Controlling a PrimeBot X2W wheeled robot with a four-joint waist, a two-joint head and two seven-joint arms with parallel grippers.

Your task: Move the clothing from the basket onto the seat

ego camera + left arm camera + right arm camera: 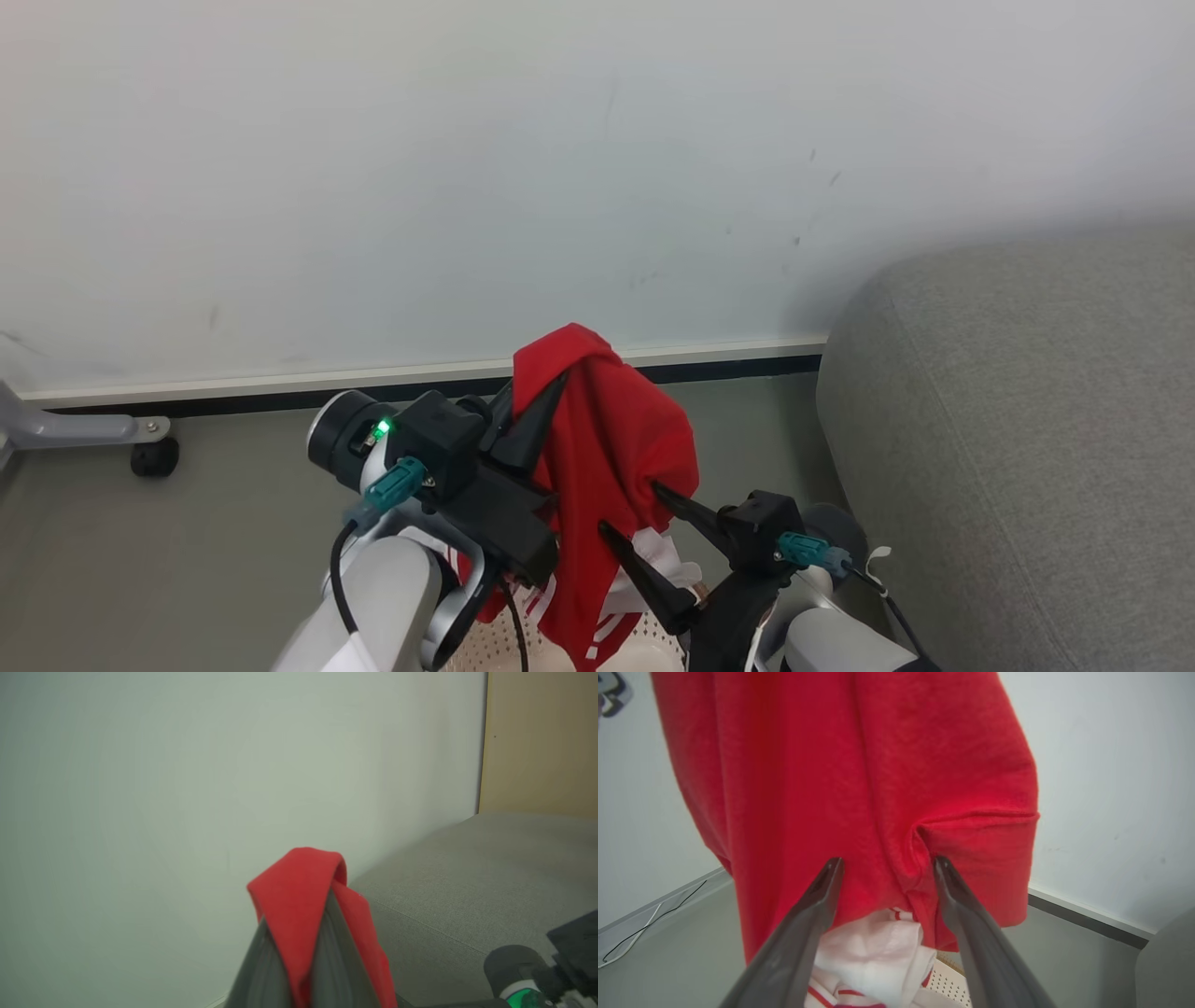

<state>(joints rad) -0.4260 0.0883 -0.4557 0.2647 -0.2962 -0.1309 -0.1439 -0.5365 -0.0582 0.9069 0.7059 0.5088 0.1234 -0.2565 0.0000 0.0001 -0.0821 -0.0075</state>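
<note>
**Step in hand (judged):** carry to the seat.
- Raise the left gripper [546, 401] until the hanging hem clears the basket [948, 982].
- Swing right, and let go only once the right gripper has closed on the cloth.
- The right gripper [627, 506] should close on the lower fold to steady it.

**Left gripper:** clenched on a top fold of the clothing [607, 439]. It is held high above the basket, fingers slanting up toward the wall, with the pale forearm rising from the lower left.

**Clothing:** a bright red garment draped from that grip, with its lower part trailing down to the basket. A white-lined piece with striped trim [868, 947] sits beneath. It is hard to tell whether it is lifted along with the garment or lying in the basket.

**Right gripper:** jaws released wide, grasping nothing. The tips press at the garment's lower edge, fingers pointing up and leftward.

**Seat [1027, 420]:** grey cushion at the far right, apart from the garment.
</note>
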